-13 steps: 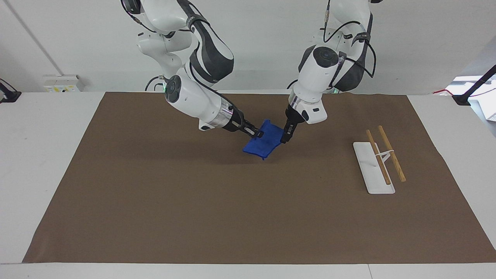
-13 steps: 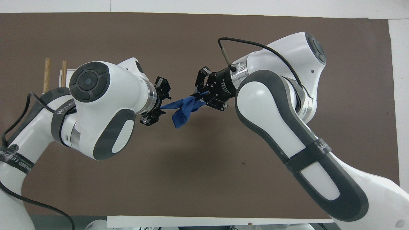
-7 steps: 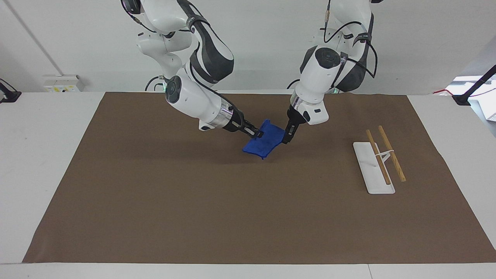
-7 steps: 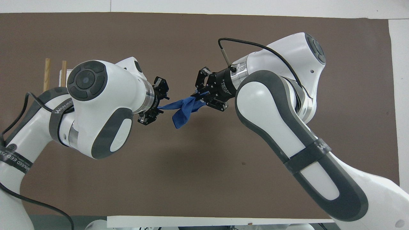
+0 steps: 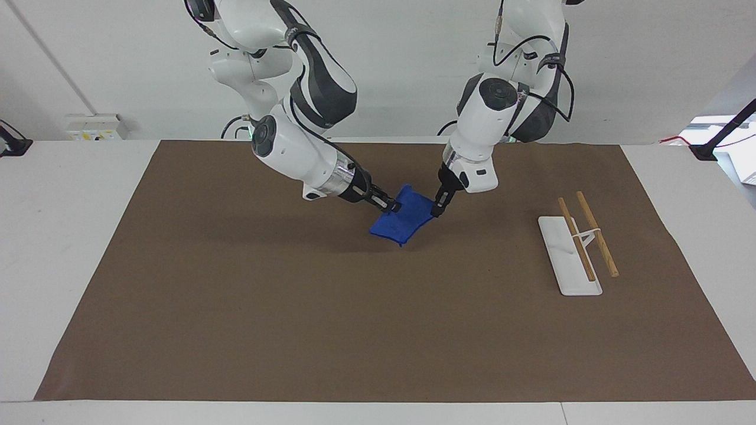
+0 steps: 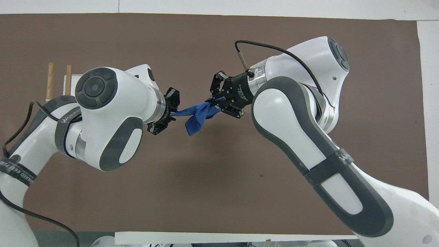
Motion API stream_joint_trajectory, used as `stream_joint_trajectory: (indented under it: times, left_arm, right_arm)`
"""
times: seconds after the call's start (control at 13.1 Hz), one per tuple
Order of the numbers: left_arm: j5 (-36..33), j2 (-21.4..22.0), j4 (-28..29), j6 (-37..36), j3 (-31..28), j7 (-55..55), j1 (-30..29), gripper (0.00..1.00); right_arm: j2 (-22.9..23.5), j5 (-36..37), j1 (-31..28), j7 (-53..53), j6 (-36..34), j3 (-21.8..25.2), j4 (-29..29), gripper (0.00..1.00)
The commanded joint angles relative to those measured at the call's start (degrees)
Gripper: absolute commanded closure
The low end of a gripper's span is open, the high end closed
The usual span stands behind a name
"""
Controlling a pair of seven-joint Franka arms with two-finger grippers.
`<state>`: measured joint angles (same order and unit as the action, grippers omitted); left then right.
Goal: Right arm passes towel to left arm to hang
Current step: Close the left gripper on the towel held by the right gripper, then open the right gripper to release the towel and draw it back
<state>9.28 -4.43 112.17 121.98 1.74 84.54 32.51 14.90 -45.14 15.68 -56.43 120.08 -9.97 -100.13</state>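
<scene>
Mid-handoff: the right hand (image 5: 394, 206) is clamped on the towel (image 5: 403, 222), up off the table (image 5: 236, 307) between both, the left hand (image 5: 437, 211) is closing on its other edge, so right should release next.

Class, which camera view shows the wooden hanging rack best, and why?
The facing view: the rack shows whole, white base and both wooden rods, at the left arm's end of the mat. In the overhead view the left arm covers it; only two rod tips show.
</scene>
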Motion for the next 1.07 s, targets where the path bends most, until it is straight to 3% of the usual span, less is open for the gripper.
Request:
stream_joint_trajectory:
  times: [0.0,0.38,0.46,0.53,0.61,0.84,0.99]
  left_arm:
    - [0.39,1.53,1.56,-0.68,-0.42,-1.48,0.10,0.98]
    - [-0.31,1.35,0.95,-0.60,-0.51,-1.31,0.01,1.00]
    - [-0.40,1.35,0.95,-0.60,-0.51,-1.31,0.01,1.00]
    - [-1.09,1.35,0.95,-0.43,-0.51,-1.31,0.01,1.00]
    - [-1.19,1.35,0.95,-0.51,-0.51,-1.39,0.01,1.00]
    - [-1.36,1.09,0.07,-0.86,-0.51,-1.48,-0.08,1.00]
    - [-2.76,0.48,-5.00,-4.09,-0.60,-1.57,-0.43,1.00]
  right_arm:
    - [-0.40,-1.18,0.06,-0.43,1.03,-0.22,-0.77,1.00]
    - [-0.40,-1.18,0.06,-0.43,1.12,-0.22,-0.77,0.97]
    - [-0.40,-1.18,0.06,-0.43,1.12,-0.22,-0.68,0.86]
    - [-0.40,-0.66,-0.03,0.26,1.12,-0.14,-0.59,0.47]
    - [-0.40,0.92,-0.03,1.05,1.03,-0.05,-0.33,0.00]
    - [-1.36,15.29,-0.73,6.66,0.77,-0.05,0.46,0.00]
    - [-2.33,25.23,-1.96,12.46,-0.37,0.22,0.55,0.00]
